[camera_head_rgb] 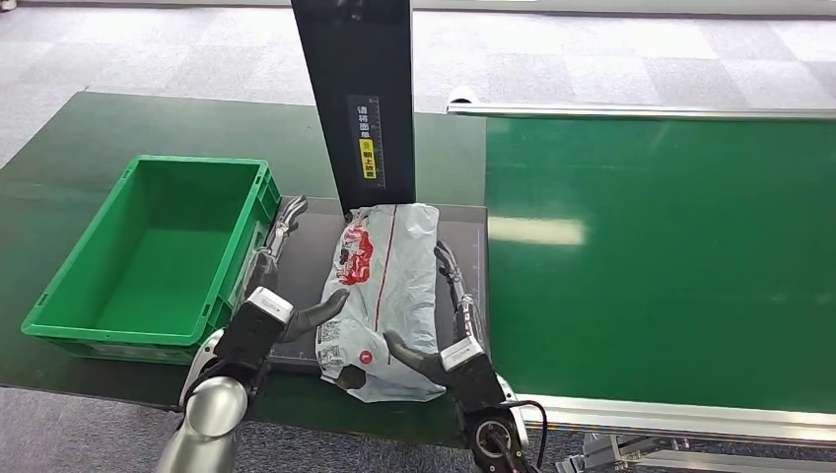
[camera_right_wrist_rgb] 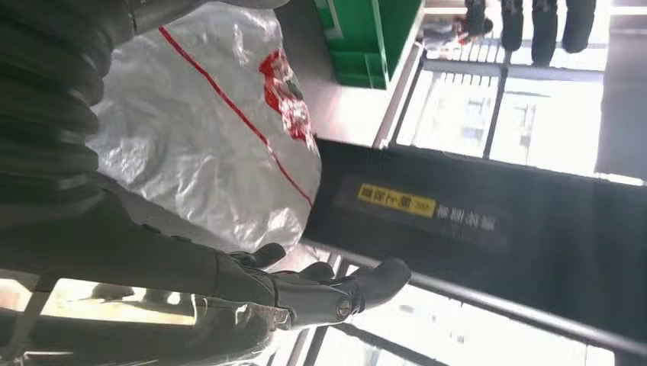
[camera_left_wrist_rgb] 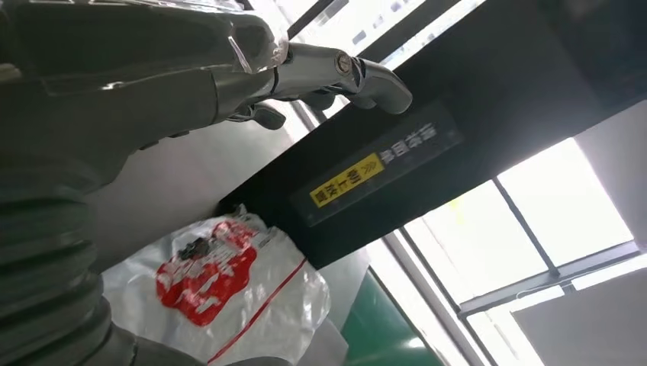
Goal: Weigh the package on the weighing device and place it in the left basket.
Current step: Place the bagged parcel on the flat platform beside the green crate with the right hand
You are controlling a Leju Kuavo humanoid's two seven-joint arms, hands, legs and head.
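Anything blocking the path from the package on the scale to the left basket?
Nothing visible. The package lies on the dark scale plate, and the green basket sits right beside it, open-topped. Only its near wall has to be cleared. The left hand sits between the two.

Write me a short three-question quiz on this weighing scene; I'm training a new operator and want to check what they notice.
1. True or false: the grey plastic package lies inside the green basket.
2. Multiple choice: where are the left hand and right hand? A) both inside the basket B) one on each side of the package C) both on the green conveyor belt
3. Fill in: the black upright post carries a label coloured ____.

Key: 1 false, it lies on the dark weighing platform. 2 B. 3 yellow.
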